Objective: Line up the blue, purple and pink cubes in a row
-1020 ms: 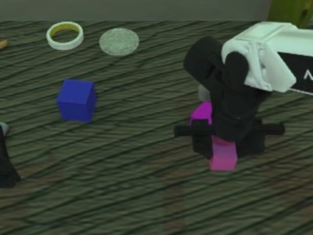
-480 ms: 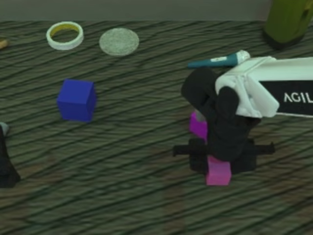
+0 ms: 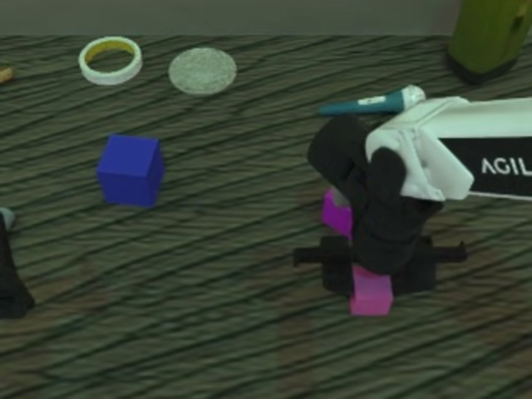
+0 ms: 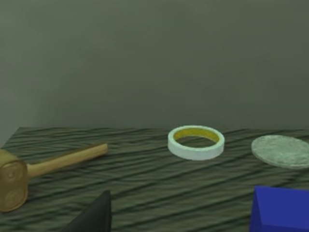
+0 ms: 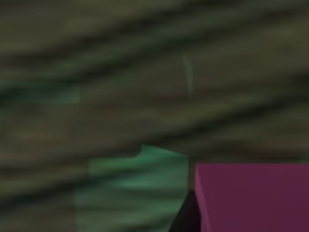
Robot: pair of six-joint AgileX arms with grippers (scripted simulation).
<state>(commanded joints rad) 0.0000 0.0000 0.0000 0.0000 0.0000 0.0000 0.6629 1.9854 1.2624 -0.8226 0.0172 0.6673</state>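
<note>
Pinching small matte pink cube point(image 3: 370, 293), right gripper point(image 3: 371, 278) bent down steeply beside matte magenta-purple cube point(image 3: 336, 213); left jaws' state unclear.

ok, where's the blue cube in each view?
Top view: blue cube sits on the table's left side, below the tape ring and grey disc.
Left wrist view: only its corner shows at the picture's edge.
Right wrist view: not in it.
Shared landmark: the tape ring and grey disc appear in both the top and left wrist views.
</note>
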